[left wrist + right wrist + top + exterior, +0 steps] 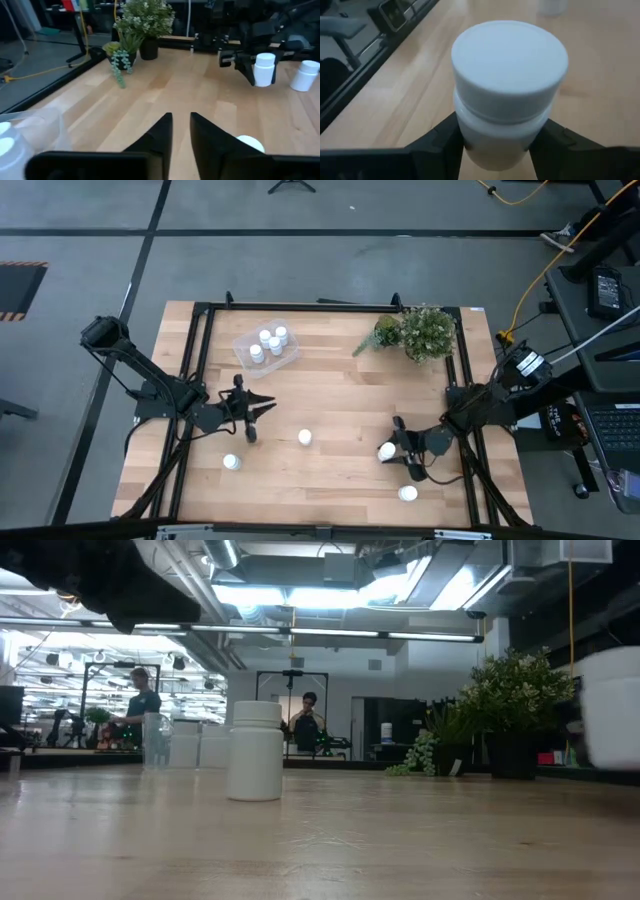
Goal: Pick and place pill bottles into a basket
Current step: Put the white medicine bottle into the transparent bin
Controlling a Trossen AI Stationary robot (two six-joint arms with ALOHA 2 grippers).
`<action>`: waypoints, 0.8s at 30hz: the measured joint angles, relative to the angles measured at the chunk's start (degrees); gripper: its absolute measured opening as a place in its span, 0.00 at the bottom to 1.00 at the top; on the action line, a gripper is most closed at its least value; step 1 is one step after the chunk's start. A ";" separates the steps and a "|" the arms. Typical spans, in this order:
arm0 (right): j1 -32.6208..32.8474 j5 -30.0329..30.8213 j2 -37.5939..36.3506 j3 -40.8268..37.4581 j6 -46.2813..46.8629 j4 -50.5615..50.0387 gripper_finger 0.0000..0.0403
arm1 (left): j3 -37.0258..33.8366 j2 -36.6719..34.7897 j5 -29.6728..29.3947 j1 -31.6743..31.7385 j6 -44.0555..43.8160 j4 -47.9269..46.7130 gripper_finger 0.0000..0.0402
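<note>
The clear basket point(266, 346) sits at the far left with four white pill bottles point(272, 339) standing in it. My right gripper point(393, 448) is near the table's right front, shut on one white pill bottle point(510, 90). More bottles stand loose on the wood: one at the centre point(304, 437), one at the near left point(231, 462), one at the near right point(407, 493). My left gripper point(181, 132) hovers left of centre point(255, 408), between basket and centre bottle. Its fingers are a narrow gap apart with nothing between them. My right gripper pinches the bottle's body just below the cap point(470, 142) between its two fingers point(442, 145), one on each side. The fingers come from the table's right, slanting down. The bottle stays upright, cap up, and looks just clear of the table point(264, 69).
A green bushy plant point(425, 332) in a dark pot stands at the far right. A black frame rail point(190, 370) runs around the tabletop. Bare wood lies between the two arms and between centre and basket. People show in the room behind the table point(308, 725).
</note>
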 joint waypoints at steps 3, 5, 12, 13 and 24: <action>-2.79 -2.00 -2.10 0.00 -2.39 -0.11 0.42 | 0.00 0.00 -1.02 0.00 0.56 0.03 0.23; -4.69 -3.61 -3.66 0.00 -3.99 -0.14 0.42 | 0.00 0.00 -1.08 0.00 1.44 0.53 0.28; -10.77 -8.03 -8.50 0.02 -7.10 -4.11 0.42 | 0.00 0.00 -1.38 0.00 8.79 5.81 0.45; -11.71 -8.81 -8.97 0.14 -7.37 -4.68 0.42 | 0.00 0.00 -1.38 0.00 9.77 6.33 0.47; -22.42 -18.14 -13.22 11.04 -19.36 -25.92 0.42 | 0.00 0.00 -0.35 -0.02 9.16 5.89 0.53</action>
